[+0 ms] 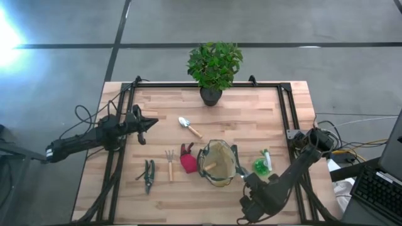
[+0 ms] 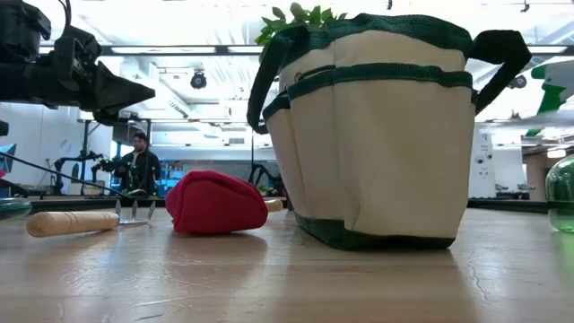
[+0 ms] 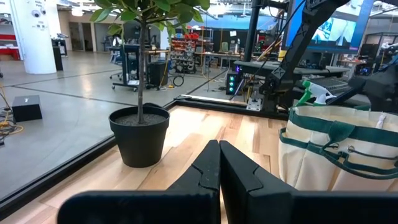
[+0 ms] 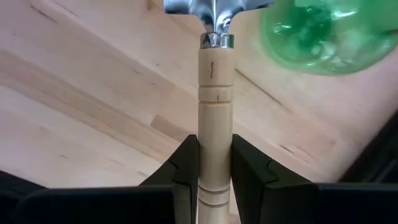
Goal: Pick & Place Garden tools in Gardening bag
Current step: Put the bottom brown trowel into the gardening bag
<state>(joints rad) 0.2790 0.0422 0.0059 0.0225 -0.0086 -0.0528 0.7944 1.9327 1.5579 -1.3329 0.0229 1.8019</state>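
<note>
- Clamping a pale wooden-handled metal trowel (image 4: 214,99) by its handle, our right claw (image 4: 214,163) sits at the table's (image 1: 251,116) near edge, beside the green plastic spray bottle (image 1: 261,165).
- We see the round khaki fabric gardening bag (image 1: 218,163) with dark green trim mid-table, the red glove (image 1: 187,161), wooden-handled fork (image 1: 169,163) and dark green pruners (image 1: 149,175) lying to its left.
- Farther back lies a second wooden-handled trowel (image 1: 189,127).
- Our left claw (image 1: 151,123) hovers pinched shut and empty; the potted leafy plant (image 1: 214,69) stands at the far edge.

You can't see what tool the pale wooden handle (image 4: 215,118) belongs to: its shiny metal head (image 4: 214,12) is cut off by the frame edge in the right wrist view. Blurred green plastic spray bottle (image 4: 323,37) beside it, also partly cropped.
</note>
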